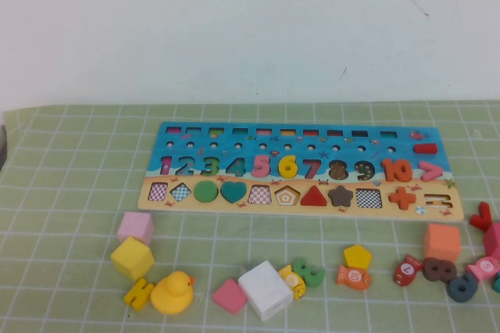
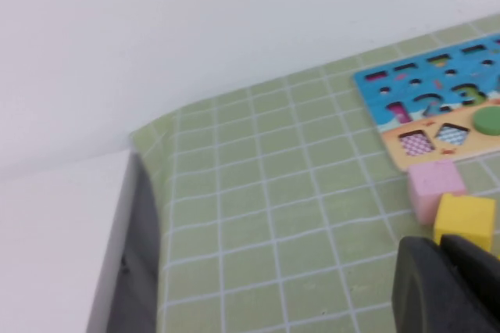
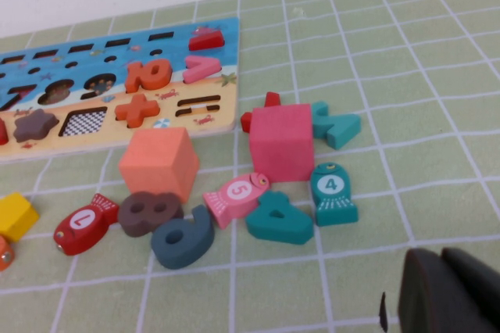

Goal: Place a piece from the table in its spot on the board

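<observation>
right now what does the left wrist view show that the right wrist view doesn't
Left wrist only: the left tool close to a yellow cube and a pink cube, just off the board at its checkered-cutout end.

Right wrist only: the right tool near a teal fish, with an orange cube, a red cube, and the board's orange 10 farther off.

Both share the board and the green grid mat.
</observation>
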Controlling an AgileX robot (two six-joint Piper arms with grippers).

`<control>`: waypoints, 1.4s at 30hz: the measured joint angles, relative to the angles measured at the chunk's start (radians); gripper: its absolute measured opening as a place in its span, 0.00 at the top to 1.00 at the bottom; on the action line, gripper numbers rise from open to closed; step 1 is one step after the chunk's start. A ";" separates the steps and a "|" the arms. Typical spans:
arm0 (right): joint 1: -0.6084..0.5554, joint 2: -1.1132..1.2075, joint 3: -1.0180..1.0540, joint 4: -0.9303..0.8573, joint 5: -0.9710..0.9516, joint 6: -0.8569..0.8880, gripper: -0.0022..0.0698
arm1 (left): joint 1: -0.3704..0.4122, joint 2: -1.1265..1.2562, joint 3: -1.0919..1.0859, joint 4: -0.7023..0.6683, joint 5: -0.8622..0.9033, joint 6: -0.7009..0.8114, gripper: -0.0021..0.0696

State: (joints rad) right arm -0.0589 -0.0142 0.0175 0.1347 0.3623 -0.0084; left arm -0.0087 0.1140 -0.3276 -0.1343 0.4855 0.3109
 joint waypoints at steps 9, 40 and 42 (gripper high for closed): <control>0.000 0.000 0.000 0.000 0.000 0.000 0.97 | 0.047 -0.069 0.148 -0.018 -0.074 -0.015 0.97; 0.000 0.000 0.000 0.002 0.000 0.000 0.97 | -0.074 -0.127 0.345 0.096 -0.169 -0.293 0.97; 0.000 0.000 0.000 0.002 0.000 0.000 0.97 | -0.074 -0.127 0.345 0.098 -0.169 -0.293 0.97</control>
State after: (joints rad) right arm -0.0589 -0.0142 0.0175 0.1364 0.3623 -0.0084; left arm -0.0826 -0.0132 0.0178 -0.0362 0.3165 0.0175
